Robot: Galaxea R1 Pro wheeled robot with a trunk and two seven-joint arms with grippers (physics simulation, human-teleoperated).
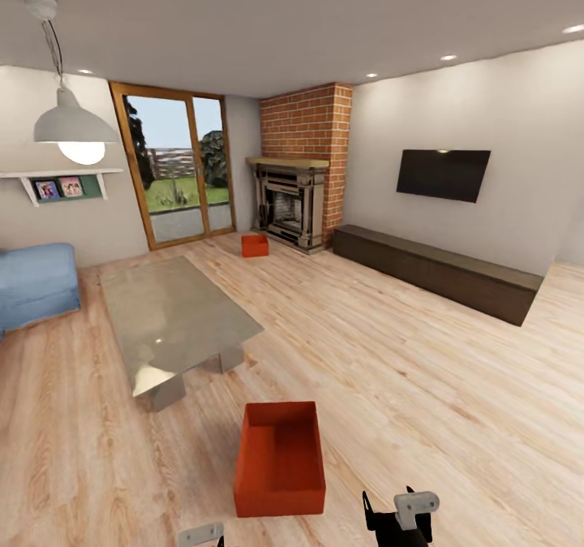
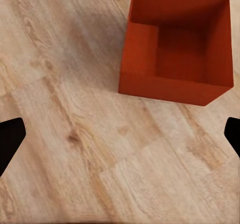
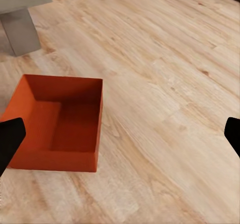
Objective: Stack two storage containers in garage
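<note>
One orange-red storage container [image 1: 280,458] stands open and empty on the light wood-plank flooring of the living room, just in front of me. The second storage container [image 1: 255,245] sits far back by the brick fireplace [image 1: 296,202]. My left gripper [image 2: 120,139] hangs open above the planks, with the near container [image 2: 177,47] ahead of its fingertips and apart from them. My right gripper [image 3: 120,139] is open too, and the same container [image 3: 60,124] lies beside one of its fingertips [image 3: 10,141]. Both wrists peek in at the head view's lower edge. The garage is out of view.
A low grey glass-topped table [image 1: 174,320] stands just beyond the near container. A blue sofa [image 1: 36,283] is at the left, and a long dark cabinet [image 1: 438,271] runs under the wall TV at the right. Wood-framed glass doors [image 1: 178,170] are at the back. Open planks stretch to the right.
</note>
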